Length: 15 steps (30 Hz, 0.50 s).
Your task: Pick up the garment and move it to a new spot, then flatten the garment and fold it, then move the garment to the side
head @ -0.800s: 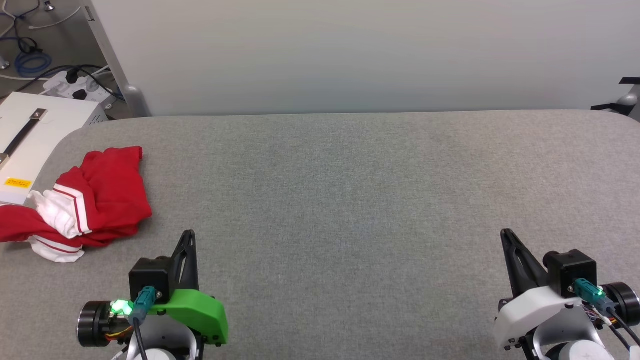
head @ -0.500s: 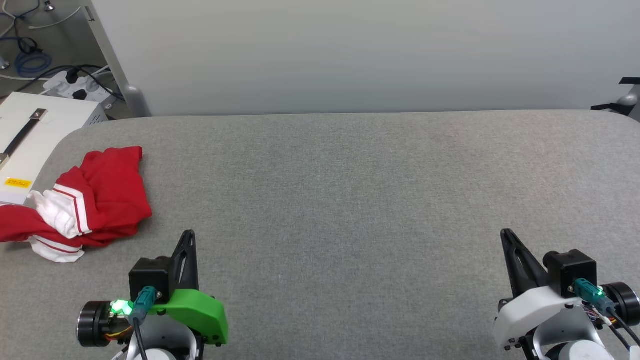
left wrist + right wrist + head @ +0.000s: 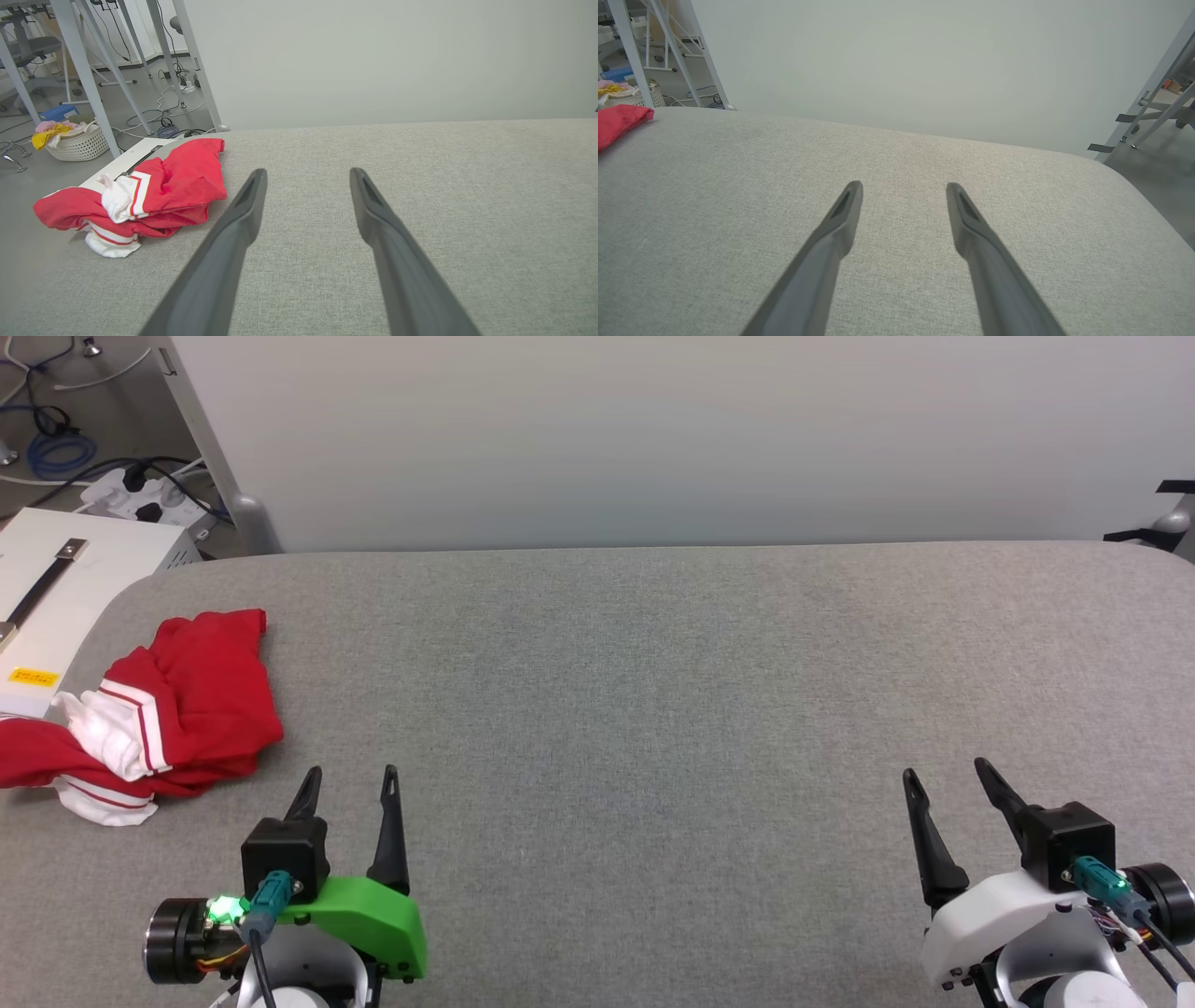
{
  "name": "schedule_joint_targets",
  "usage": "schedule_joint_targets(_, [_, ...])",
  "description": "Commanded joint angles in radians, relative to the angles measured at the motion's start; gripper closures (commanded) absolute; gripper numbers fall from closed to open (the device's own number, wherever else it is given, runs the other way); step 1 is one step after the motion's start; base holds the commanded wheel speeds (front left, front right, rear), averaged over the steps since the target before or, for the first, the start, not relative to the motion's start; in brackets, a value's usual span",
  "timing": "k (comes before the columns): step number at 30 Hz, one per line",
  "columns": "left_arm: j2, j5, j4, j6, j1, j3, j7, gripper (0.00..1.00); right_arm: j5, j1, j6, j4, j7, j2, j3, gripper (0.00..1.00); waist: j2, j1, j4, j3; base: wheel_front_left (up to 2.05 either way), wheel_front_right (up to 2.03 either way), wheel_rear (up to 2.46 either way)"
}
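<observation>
Head view: the shirt (image 3: 177, 709) lies crumpled in a heap at the left edge of the grey cloth-covered table (image 3: 653, 672), about midway between near and far. It is red, with a bunched white sleeve and red-and-white stripes showing on its near left side. Just left of it, off the table, stands a white box (image 3: 65, 579) with a dark handle. A pale wall (image 3: 653, 439) runs behind the table's far edge.

The left gripper (image 3: 352, 771) hovers over the near left part of the table, to the right of the shirt and a little nearer than it, not touching it. Its two dark fingers are spread apart with nothing between them. The right gripper (image 3: 944, 768) hovers over the near right part, well apart from the shirt, its fingers likewise parted and empty.

In the left wrist view the shirt sits to the left of the spread fingers, and a white basket (image 3: 81, 145) of cloth stands on the floor beyond.
</observation>
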Motion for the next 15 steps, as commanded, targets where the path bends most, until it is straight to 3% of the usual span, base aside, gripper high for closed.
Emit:
schedule_joint_targets(1, [0.0,-0.004,-0.003,0.006,0.0,-0.001,-0.008,0.0,0.006,-0.001,0.0,-0.003,-0.008,0.0,-0.004,0.0,0.0,0.0,0.0,0.0,0.0,0.0,0.0])
schedule_joint_targets(15, [-0.001,-0.014,-0.019,0.025,0.0,-0.011,-0.037,0.0,0.044,-0.001,0.0,-0.022,-0.036,0.0,-0.018,0.0,0.0,0.0,0.0,0.003,0.0,0.0,0.0])
